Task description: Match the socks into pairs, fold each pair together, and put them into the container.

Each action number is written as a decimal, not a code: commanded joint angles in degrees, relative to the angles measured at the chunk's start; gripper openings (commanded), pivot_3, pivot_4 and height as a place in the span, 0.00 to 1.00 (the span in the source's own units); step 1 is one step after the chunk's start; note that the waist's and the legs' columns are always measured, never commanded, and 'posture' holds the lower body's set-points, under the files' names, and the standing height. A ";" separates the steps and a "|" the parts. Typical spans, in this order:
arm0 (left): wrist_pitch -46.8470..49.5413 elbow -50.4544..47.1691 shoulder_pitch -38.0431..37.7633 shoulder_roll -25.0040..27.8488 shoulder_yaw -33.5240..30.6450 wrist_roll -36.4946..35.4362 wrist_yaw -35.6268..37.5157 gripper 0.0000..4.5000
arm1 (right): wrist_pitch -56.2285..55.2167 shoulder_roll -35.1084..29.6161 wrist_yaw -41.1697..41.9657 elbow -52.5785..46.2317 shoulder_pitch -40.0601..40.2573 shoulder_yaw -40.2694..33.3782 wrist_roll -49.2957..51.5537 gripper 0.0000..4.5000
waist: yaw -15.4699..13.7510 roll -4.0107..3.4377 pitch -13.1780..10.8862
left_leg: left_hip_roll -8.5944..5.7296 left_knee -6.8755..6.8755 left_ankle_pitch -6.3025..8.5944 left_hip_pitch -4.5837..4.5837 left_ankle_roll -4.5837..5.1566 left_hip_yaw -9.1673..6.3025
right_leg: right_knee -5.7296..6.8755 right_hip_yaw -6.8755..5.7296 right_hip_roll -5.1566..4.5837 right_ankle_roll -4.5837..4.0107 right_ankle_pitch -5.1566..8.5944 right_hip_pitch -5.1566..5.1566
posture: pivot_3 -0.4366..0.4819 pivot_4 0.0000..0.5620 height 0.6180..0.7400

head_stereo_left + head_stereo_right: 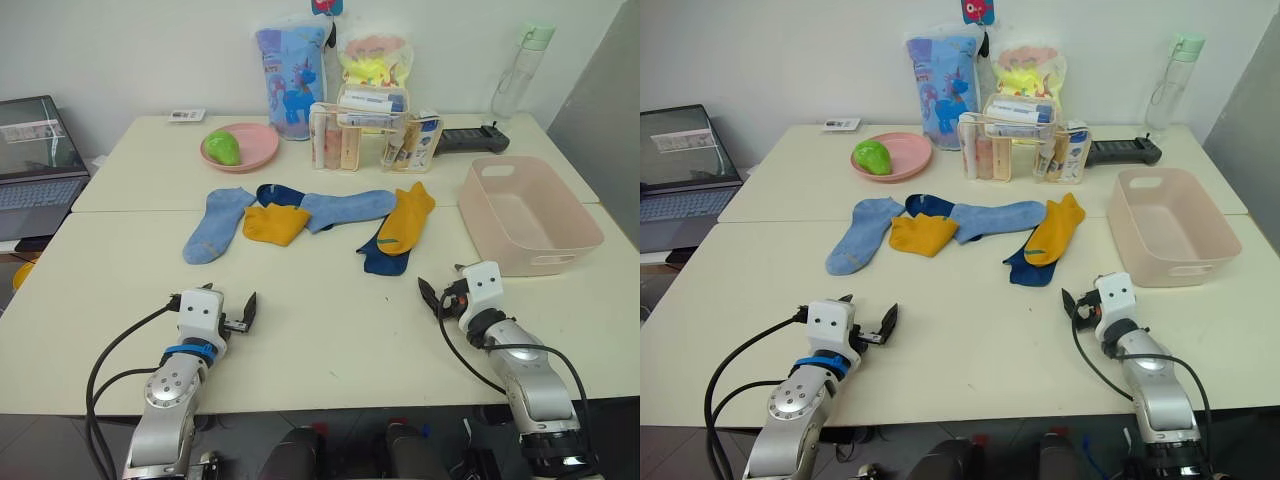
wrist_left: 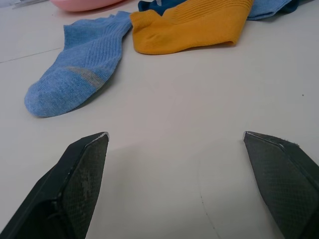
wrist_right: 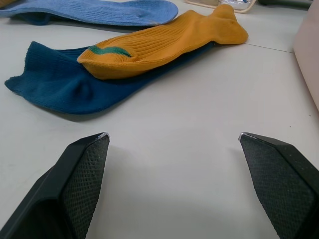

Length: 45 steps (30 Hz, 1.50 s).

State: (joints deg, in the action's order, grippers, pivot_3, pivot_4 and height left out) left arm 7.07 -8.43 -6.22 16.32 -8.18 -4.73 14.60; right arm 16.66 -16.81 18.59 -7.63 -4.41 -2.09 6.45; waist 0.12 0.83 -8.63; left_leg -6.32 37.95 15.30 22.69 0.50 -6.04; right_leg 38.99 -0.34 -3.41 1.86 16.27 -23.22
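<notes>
Six socks [image 1: 300, 222] lie in a loose row across the table's [image 1: 320, 330] width; the pink container [image 1: 527, 215] sits right. Both grippers, left [image 1: 225, 310] and right [image 1: 445, 290], rest spread wide, empty.

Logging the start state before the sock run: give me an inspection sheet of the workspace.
Surface: cream table, seam across it.
Job's things: six socks in a loose row, unpaired; mustard sock lies on a navy sock; a second navy sock is partly covered; pink container empty.
Clutter: pink plate with green item, clear organiser, two bags, bottle, black device.
Grippers: left gripper and right gripper open, empty, near edge.
Cables: black cables along both arms.
Surroundings: laptop at left, white wall.
</notes>
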 commanded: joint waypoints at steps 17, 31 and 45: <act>3.45 1.31 12.07 1.05 2.86 -0.67 2.01 1.00 | 6.11 -5.73 19.12 -7.33 -18.94 8.96 8.42 0.99 | -0.37 0.15 0.07 | -0.02 0.05 0.02 0.06 0.02 -0.08 | -0.12 -0.10 -0.02 0.00 0.00 0.03 | 0.48 0.27 1.00; -1.34 29.29 31.58 -2.15 7.28 6.10 -3.60 1.00 | 6.17 -4.75 15.48 -7.56 -17.25 7.59 7.43 0.99 | -0.02 0.17 0.07 | 0.00 0.10 0.00 0.08 -0.02 -0.12 | 0.02 -0.16 0.00 0.00 -0.01 -0.05 | 0.48 0.27 1.00; -6.91 39.46 37.56 -2.82 5.86 3.26 -1.15 0.29 | 7.41 -4.74 14.22 -8.42 -17.19 7.23 7.83 1.00 | 0.03 0.17 0.07 | -0.02 0.10 0.01 0.10 -0.02 -0.10 | 0.02 -0.13 -0.01 0.00 -0.01 -0.06 | 0.48 0.27 1.00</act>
State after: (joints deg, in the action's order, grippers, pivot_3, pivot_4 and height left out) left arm 1.10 31.66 30.72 13.44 -2.34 -1.26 12.86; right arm 24.26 -21.40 33.25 -13.29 -21.13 5.81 14.19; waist 0.14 1.00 -8.55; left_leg -6.33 38.05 15.31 22.79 0.48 -6.15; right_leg 39.01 -0.46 -3.43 1.86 16.26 -23.28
